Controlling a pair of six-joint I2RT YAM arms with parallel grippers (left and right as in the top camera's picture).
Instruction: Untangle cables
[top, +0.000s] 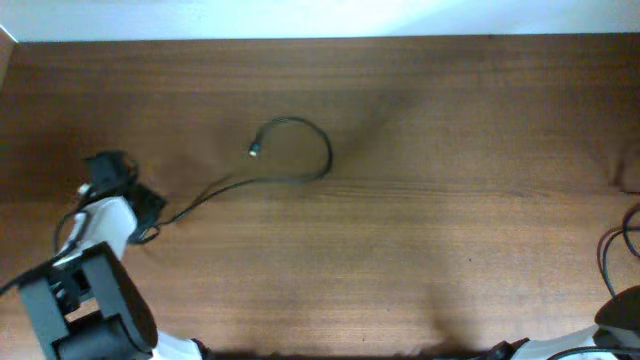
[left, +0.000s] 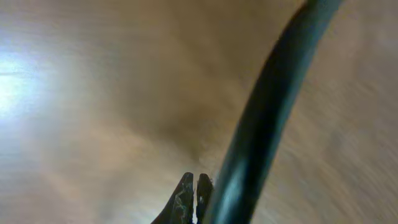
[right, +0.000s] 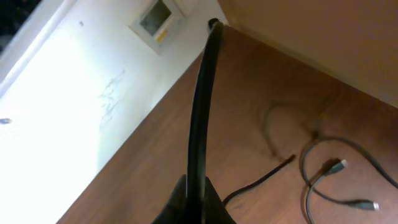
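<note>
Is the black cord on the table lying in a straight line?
No, the cable curls round in an open loop near its plug.

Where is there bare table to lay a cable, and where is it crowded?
Free: the middle of the table, between the looped cable and the cords at the right edge. Crowded: the left, where that cable's tail nears the left arm.

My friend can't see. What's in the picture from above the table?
A thin black cable lies on a brown wooden table, curling into one open loop with a small plug at its end. Its other end runs to the robot's left arm.
</note>
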